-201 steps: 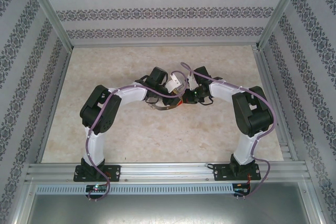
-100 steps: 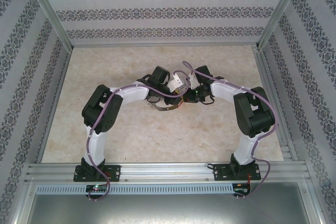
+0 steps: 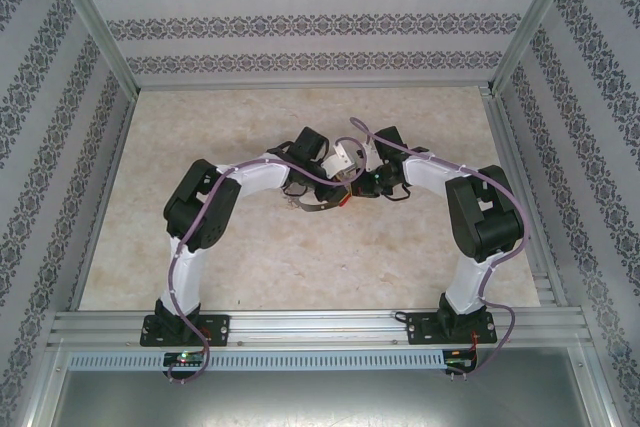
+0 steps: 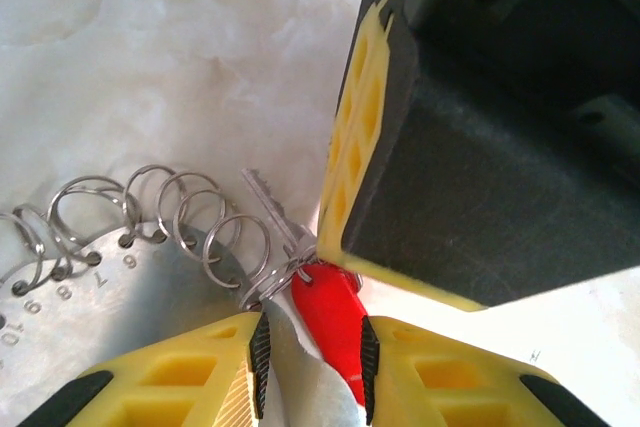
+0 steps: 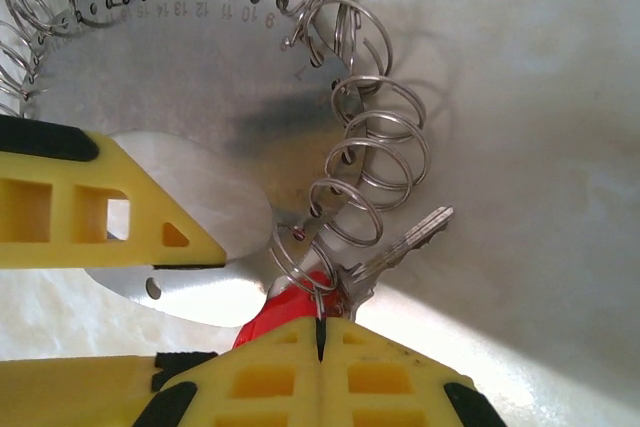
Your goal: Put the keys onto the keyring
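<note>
Your right hand [image 5: 320, 342] is clenched. Its fingertips press together on the key [image 5: 400, 239] just where the red head meets the metal shank. In the right wrist view the shank runs from those tips up and to the right, out over the bare counter [image 5: 540, 147] and away from the keyring [image 5: 170, 77]. The red head lies the other way, tucked back under your fingers.

Your left hand [image 4: 313, 367] is not yet grasping the keyring by a flat tab on its rim. The right wrist view shows one of its yellow fingers lying over that tab, just to the left of the key. In the left wrist view its jaws stand partly apart, with the red head and a sliver of the metal between them. Seen from above, both hands meet over the middle of the counter, and the keyring and key sit where the fingertips come together.

What matters now is the head end of the key, not the tip. The hole there sits against the nearest of the small rings [image 5: 345, 209] fringing the keyring, touching it. I cannot tell whether the wire has gone through the hole.

Both hands are at the spot, but the key is in your right hand, so in my judgement that is the one to move. Use the left only to steady the keyring, and feed the head along the ring's wire, across the shank's line rather than along it.
</note>
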`<act>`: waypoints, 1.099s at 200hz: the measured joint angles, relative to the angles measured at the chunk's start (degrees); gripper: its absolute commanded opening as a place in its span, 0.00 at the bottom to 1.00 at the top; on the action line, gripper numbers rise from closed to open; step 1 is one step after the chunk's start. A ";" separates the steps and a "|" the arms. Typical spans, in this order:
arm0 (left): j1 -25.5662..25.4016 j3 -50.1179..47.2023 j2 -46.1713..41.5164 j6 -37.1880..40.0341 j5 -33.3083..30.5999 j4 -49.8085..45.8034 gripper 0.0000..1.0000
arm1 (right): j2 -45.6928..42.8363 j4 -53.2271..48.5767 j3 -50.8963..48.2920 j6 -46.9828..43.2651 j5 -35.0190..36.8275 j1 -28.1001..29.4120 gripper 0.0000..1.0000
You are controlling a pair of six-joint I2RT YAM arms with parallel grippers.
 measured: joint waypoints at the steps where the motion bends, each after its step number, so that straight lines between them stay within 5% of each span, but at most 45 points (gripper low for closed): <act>1: -0.04 0.07 0.04 0.04 -0.11 0.00 0.32 | 0.00 -0.02 -0.02 0.00 -0.02 0.00 0.00; 220: -0.26 3.50 2.91 1.44 -0.72 -3.08 0.30 | 0.63 1.09 -1.20 0.85 -1.57 -0.76 0.00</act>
